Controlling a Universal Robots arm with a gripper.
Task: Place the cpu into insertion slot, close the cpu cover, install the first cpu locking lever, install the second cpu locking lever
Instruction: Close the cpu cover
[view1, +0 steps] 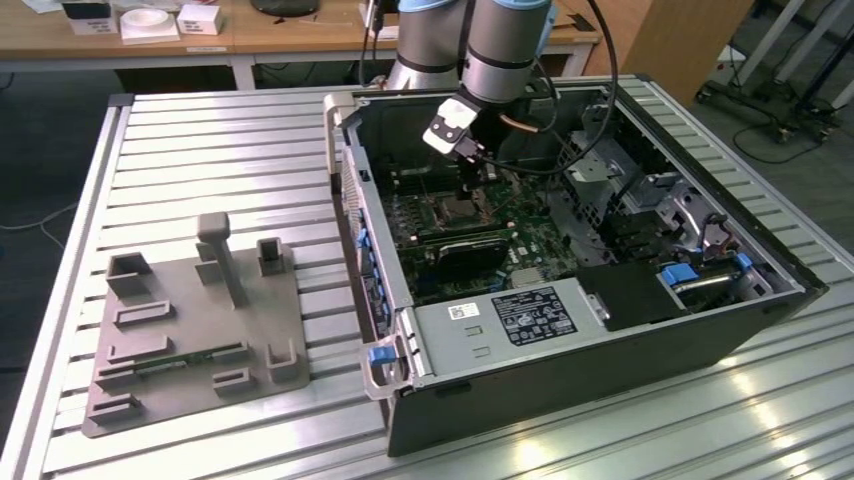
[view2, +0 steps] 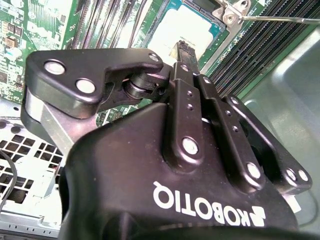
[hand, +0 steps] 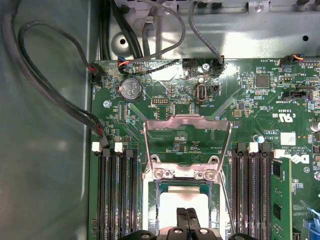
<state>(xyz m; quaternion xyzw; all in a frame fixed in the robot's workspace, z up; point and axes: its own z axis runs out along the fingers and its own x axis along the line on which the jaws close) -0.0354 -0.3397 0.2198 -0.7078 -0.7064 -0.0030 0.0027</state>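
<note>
- Silvery and flat, the cpu (hand: 175, 206) lies in the insertion slot (hand: 150, 200) on the green motherboard (hand: 235, 112), inside the open computer case (view1: 574, 390).
- The hand (hand: 187, 214) hangs directly over the cpu with its two black fingers pressed together and nothing between them. Whether the tips actually touch the chip's top is hard to say from here.
- The cpu cover (hand: 187, 119) stands swung up on its hinge, on the side of the slot towards the round coin battery (hand: 131, 89). The board shows through its square cut-out.
- A thin metal locking lever (hand: 226, 200) runs just beside the slot, between it and a bank of black memory slots (hand: 245, 195).
- In the second wrist view a bright thin rod crosses above the cpu's corner.
- In the exterior view the arm (view1: 501, 60) reaches down into the case from the far side.
- The case lies on its side on a ribbed metal surface (view1: 200, 130).
- A grey moulded fixture (view1: 187, 340) sits on the same surface, well apart from the case, towards the exterior view's left.
</note>
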